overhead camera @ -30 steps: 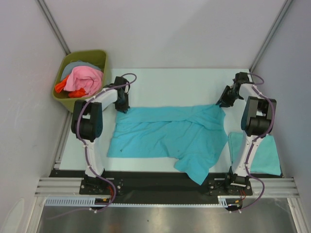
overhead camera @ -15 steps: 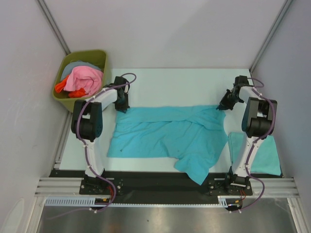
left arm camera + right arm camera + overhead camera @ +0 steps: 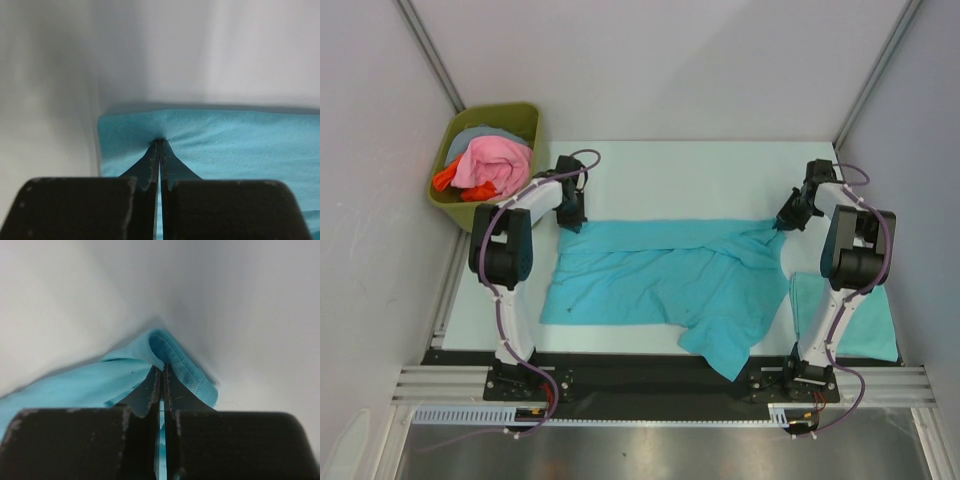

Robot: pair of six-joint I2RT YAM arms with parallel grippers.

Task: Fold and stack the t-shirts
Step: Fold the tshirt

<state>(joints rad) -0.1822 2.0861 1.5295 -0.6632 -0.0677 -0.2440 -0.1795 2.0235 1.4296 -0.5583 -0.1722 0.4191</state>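
A turquoise t-shirt lies spread across the white table, partly folded, with one part hanging over the near edge. My left gripper is shut on its far left corner; the pinched cloth shows in the left wrist view. My right gripper is shut on its far right corner, and the hem bunches round the fingers in the right wrist view. A second turquoise t-shirt lies folded at the near right, partly behind the right arm.
An olive-green bin with pink, orange and grey clothes stands off the table's far left corner. Grey walls close in the table on the left, back and right. The black front rail runs along the near edge.
My right gripper has moved slightly right and toward the near side with the shirt's corner, drawing the far edge tauter. The left gripper has stayed in place.
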